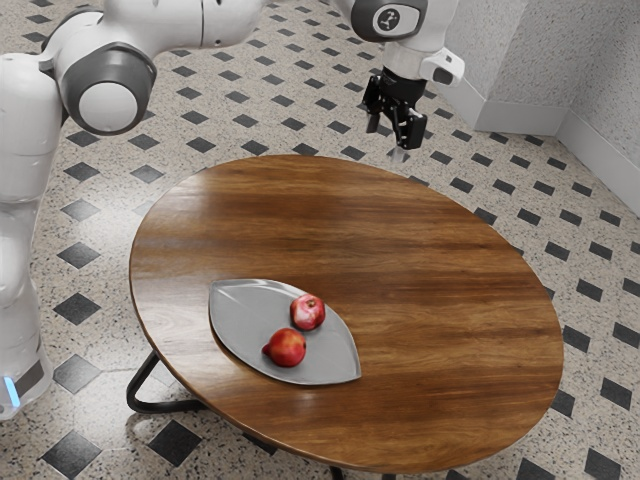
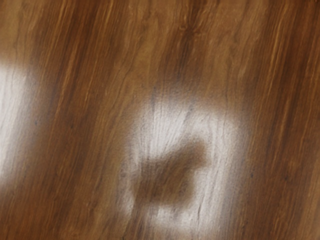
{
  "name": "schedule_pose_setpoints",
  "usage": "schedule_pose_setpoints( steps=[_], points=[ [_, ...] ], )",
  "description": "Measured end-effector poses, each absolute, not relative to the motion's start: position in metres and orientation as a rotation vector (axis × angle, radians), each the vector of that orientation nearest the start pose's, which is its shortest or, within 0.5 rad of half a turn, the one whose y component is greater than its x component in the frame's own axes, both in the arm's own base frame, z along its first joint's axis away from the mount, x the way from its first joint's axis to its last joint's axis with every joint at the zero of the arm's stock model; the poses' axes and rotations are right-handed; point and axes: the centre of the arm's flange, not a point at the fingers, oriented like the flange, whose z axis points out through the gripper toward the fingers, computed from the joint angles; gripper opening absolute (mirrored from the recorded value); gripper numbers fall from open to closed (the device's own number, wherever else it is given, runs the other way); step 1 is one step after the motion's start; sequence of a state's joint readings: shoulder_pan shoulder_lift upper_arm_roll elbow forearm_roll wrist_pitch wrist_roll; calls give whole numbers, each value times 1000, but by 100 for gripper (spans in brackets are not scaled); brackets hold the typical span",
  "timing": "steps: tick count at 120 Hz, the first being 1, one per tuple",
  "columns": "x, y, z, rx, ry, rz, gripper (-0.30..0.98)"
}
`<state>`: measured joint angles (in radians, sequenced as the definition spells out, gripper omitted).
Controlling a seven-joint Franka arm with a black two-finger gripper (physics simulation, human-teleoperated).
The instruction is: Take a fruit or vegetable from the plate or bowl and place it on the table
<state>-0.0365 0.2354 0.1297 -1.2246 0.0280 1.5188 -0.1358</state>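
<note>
1. Two red fruits (image 1: 286, 348) on gray plate (image 1: 245, 312), lower than gripper (image 1: 386, 142) and close together, toward exterior view's left.
2. Released, with fingers spread apart.
3. Aimed at wooden table (image 1: 450, 300), seen in wrist view.

Bright, fairly even light fills the exterior view, laying a pale sheen on the wooden table (image 1: 430, 300) beside the gray plate (image 1: 250, 320), while the wrist view shows two white glare patches, one broken by a dark, soft-edged shape.
</note>
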Motion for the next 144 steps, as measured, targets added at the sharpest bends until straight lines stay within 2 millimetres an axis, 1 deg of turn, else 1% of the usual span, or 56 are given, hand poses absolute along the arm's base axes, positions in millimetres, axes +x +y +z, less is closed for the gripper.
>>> schedule_pose_setpoints(
  steps=[12,18,22,29,36,42,49,58,67,79,88,102,116,130,144],
  points=[
    [618,51,645,-3063,-355,-97,69],
    [615,48,650,-3058,-345,-110,69],
    [614,38,655,-3065,-318,-123,69],
    [605,15,674,-3086,-257,-174,69],
    [598,-8,686,-3109,-200,-209,69],
    [596,-20,689,-3127,-179,-216,69],
    [595,-29,686,-3138,-170,-203,69],
    [597,-31,671,-3154,-196,-125,69],
    [606,-30,642,-3155,-247,-8,69],
    [613,-29,616,-3144,-282,101,69],
    [618,-38,594,-3127,-258,163,69],
    [623,-49,559,-3087,-193,214,69],
    [627,-48,533,-3050,-151,237,69],
    [634,-57,511,-3033,-92,240,69],
    [636,-63,484,-3030,-52,264,69]
  ],
)
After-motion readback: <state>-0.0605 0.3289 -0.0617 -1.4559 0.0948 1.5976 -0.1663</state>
